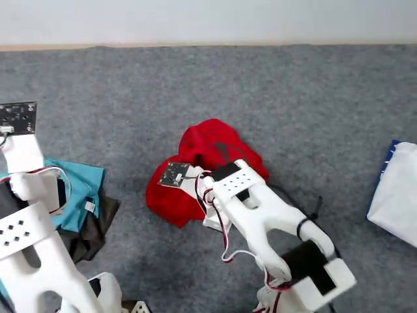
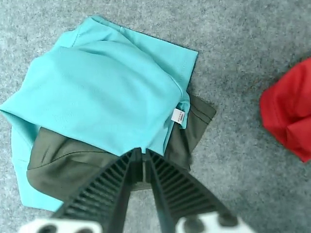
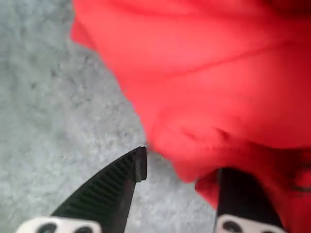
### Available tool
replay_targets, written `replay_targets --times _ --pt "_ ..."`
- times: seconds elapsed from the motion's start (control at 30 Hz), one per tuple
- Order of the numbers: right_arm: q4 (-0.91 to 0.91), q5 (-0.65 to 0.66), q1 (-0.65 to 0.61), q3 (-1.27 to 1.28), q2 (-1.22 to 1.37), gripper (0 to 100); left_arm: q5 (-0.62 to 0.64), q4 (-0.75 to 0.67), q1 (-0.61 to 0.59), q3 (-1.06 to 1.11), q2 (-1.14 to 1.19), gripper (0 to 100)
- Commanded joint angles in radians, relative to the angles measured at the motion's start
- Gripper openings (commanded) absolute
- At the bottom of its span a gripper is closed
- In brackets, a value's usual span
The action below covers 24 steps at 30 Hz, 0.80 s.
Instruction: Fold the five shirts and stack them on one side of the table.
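Five shirts lie on the table. We find the red shirt crumpled at centre, the teal shirt on the dark shirt at near left, and the white shirt on a blue shirt at the right edge. The left claw hangs over the teal shirt, jaws pressed together, holding nothing. The right claw stands part open at the red shirt's edge, gripping nothing.

A red shirt, turquoise shirt, olive shirt, white shirt, blue shirt, grey table.
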Motion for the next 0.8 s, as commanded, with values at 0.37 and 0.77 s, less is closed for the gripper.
replay_targets --times 0.37,0.77 --pt "0.053 0.012 0.001 -0.233 0.110 1.0 -0.003 -0.003 -0.003 -0.002 -0.021 2" --pt "0.481 0.044 0.065 -0.654 -0.183 0.9 0.000 -0.003 0.000 -0.002 -0.021 2"
